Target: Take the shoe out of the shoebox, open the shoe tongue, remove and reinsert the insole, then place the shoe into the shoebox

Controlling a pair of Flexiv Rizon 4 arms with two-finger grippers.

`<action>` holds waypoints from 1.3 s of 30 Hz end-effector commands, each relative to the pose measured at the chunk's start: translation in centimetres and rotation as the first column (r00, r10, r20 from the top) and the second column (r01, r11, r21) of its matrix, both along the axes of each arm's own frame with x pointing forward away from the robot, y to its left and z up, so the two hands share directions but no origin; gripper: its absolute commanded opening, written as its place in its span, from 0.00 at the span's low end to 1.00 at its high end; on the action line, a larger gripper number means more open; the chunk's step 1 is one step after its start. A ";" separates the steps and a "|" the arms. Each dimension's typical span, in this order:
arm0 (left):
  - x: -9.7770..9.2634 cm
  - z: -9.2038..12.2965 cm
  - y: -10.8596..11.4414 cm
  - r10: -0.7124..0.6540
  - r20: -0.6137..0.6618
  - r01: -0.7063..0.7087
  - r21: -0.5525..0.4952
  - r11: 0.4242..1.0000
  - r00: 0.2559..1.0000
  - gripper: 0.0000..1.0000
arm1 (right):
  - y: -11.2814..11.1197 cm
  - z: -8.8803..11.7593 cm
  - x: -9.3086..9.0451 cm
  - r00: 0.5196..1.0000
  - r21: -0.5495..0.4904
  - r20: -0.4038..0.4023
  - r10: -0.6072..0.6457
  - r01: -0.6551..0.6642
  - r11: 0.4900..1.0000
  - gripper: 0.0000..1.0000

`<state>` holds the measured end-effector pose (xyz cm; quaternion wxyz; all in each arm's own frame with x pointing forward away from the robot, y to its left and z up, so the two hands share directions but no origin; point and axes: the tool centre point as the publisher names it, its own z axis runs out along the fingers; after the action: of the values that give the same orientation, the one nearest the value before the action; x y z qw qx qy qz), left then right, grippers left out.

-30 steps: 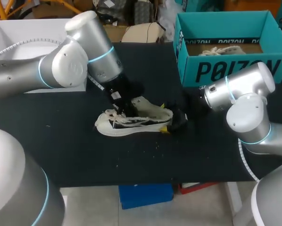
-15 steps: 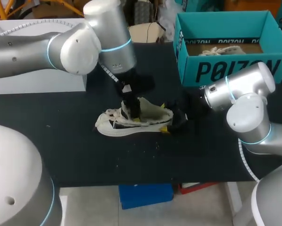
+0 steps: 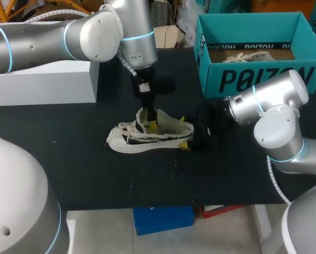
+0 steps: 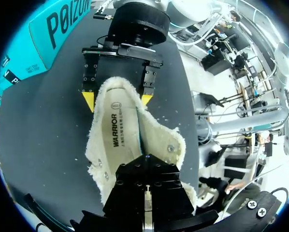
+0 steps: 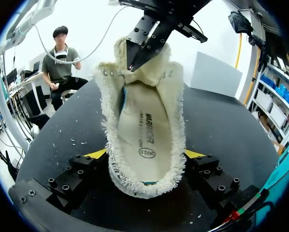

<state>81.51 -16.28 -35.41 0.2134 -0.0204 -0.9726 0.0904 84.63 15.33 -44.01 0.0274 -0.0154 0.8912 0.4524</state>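
On black table (image 3: 68, 159), apart from teal shoebox (image 3: 253, 79): sneaker (image 3: 150, 136) lies crosswise, heel toward right arm. Right gripper (image 5: 147, 154) clamps heel from both sides. Left gripper (image 3: 150, 123) nearer tongue, dipped into opening; its grip unclear.

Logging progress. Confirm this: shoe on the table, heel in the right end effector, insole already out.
Wrong on the insole: it is still inside the shoe, as the right wrist view shows. The shoe is on the table, heel in the right end effector.
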 end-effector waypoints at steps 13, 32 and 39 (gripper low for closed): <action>0.5 -0.2 -0.8 -0.019 -0.008 0.019 0.033 0.999 1.000 0.00 | -0.1 -0.1 0.2 1.000 -0.001 -0.002 0.000 0.000 1.000 0.00; -0.2 -3.3 -1.4 0.002 -0.023 -0.001 0.049 0.999 1.000 0.00 | -0.1 -0.1 0.2 1.000 -0.001 -0.002 0.000 0.000 1.000 0.00; -0.7 -4.1 -1.8 -0.002 -0.030 0.004 0.061 0.998 1.000 0.00 | -0.1 -0.1 0.2 1.000 -0.001 -0.002 0.000 0.000 1.000 0.00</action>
<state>80.78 -17.64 -39.02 0.2271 -0.0140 -0.9717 0.0633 84.63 15.33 -44.00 0.0274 -0.0154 0.8912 0.4525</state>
